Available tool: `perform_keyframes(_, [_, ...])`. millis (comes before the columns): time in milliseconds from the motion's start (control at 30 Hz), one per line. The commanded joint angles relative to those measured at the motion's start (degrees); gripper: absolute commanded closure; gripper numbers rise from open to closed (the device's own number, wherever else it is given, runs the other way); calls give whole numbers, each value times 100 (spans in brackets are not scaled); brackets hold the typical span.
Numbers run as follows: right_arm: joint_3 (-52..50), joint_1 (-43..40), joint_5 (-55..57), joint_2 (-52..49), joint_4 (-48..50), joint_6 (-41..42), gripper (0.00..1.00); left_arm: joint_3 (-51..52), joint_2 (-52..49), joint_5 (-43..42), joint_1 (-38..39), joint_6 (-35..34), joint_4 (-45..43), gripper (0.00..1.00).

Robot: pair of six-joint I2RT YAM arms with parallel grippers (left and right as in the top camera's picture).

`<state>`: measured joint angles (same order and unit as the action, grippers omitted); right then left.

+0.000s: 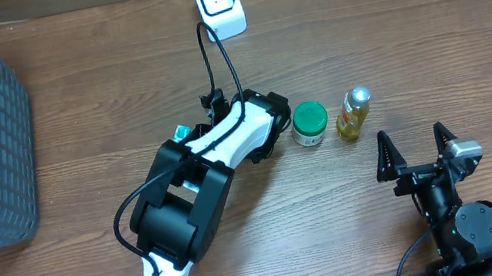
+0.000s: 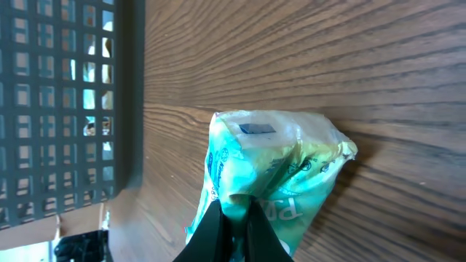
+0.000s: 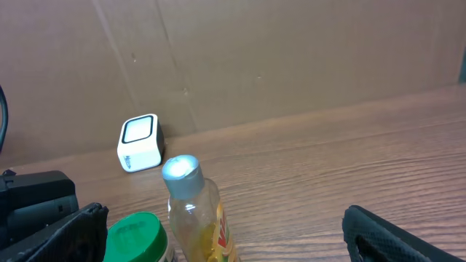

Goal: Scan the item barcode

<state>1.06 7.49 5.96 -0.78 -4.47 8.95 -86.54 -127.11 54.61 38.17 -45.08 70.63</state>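
Reaching across the wooden table [image 1: 472, 37] in the overhead view, the left arm [image 1: 217, 145] ends short of the white scanner [image 1: 218, 3], and a teal corner of the packet [image 1: 181, 131] peeps out beside it. A green-lidded jar [image 1: 309, 123] and a small bottle [image 1: 353, 113] stand just to its right. The right gripper [image 1: 413, 141] sits nearby, jaws spread wide and empty. In the left wrist view, the left gripper [image 2: 233, 218] is pinched tight on the packet's lower edge, with a grey basket [image 2: 65, 102] alongside. The right wrist view looks between spread fingers [image 3: 73, 229] at the bottle, jar and scanner.
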Motion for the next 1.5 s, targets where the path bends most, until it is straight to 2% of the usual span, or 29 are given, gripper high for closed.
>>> perform_keyframes(0, [-61, -11, -9, 61, 24, -26, 0, 20, -105, -92, 2, -164, -37, 96])
perform_keyframes(633, [-61, -11, -9, 61, 24, -26, 0, 20, -105, -413, 11, -103, -101, 96])
perform_keyframes(867, [-61, -11, -9, 61, 24, -26, 0, 17, -103, -527, 11, -105, -72, 84])
perform_keyframes(1000, [-61, -11, -9, 61, 24, -26, 0, 17, -103, -542, 11, -105, -39, 73])
perform_keyframes(1467, [-61, -11, -9, 61, 26, -26, 0, -487, -72, -1132, 11, -131, 208, 74])
